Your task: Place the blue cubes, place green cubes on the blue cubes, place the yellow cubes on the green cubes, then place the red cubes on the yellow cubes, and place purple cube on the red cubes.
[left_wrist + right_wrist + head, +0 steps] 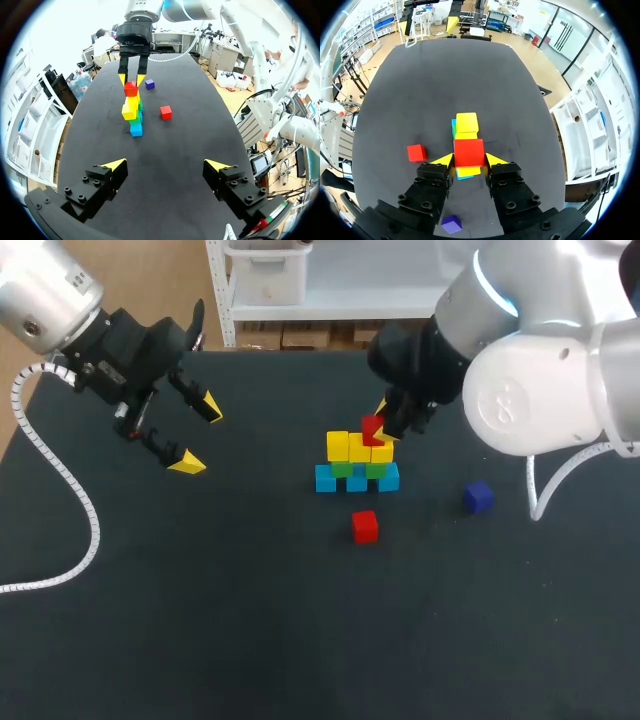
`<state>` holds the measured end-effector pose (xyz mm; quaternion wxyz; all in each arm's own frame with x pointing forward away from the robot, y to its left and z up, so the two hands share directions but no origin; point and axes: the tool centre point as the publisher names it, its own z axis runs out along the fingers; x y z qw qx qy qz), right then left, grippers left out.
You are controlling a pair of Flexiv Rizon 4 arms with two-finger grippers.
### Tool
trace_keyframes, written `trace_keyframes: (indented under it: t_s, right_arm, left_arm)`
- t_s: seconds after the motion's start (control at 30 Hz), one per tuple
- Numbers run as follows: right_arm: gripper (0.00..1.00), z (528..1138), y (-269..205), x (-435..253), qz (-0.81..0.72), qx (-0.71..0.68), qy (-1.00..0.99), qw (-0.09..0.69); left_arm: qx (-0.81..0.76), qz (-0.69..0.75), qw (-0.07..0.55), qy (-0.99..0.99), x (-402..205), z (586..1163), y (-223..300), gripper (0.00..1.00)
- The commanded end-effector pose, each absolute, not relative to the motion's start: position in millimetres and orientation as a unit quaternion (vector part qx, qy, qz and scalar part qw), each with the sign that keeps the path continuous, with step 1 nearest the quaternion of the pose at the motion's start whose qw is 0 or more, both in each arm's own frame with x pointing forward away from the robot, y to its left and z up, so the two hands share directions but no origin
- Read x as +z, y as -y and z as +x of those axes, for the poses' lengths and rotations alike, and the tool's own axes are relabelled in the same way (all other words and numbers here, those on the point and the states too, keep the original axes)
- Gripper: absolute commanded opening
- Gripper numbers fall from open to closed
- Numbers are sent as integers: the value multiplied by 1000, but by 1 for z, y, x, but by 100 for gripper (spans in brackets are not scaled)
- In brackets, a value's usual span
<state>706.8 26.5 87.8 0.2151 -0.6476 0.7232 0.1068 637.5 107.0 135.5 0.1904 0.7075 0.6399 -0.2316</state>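
A stack stands mid-table: blue cubes (357,480) at the base, green cubes (358,469) on them, yellow cubes (358,448) on top. My right gripper (382,430) is shut on a red cube (372,427) directly over the yellow row; whether it touches them I cannot tell. In the right wrist view the red cube (468,152) fills the gap between the fingers of the right gripper (468,160), above the yellow cubes (467,122). Another red cube (365,526) and a purple cube (478,496) lie loose. My left gripper (198,435) hangs open at the left, holding nothing.
The loose red cube (166,112) lies just in front of the stack, the purple cube (149,84) to its right. The dark table (200,620) stretches wide in front and to the left. A white cable (60,490) trails from the left arm.
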Motion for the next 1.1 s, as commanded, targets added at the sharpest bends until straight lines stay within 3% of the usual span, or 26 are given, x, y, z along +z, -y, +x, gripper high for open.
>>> trace_keyframes:
  t_s: [0.03,1.1]
  right_arm:
    - [34,709,-27,88,-648,110,-723,213]
    - [37,710,-31,84,-650,114,-722,208]
  left_arm:
    - [-232,709,190,-639,135,639,-107,100]
    - [-232,709,190,-639,135,639,-107,100]
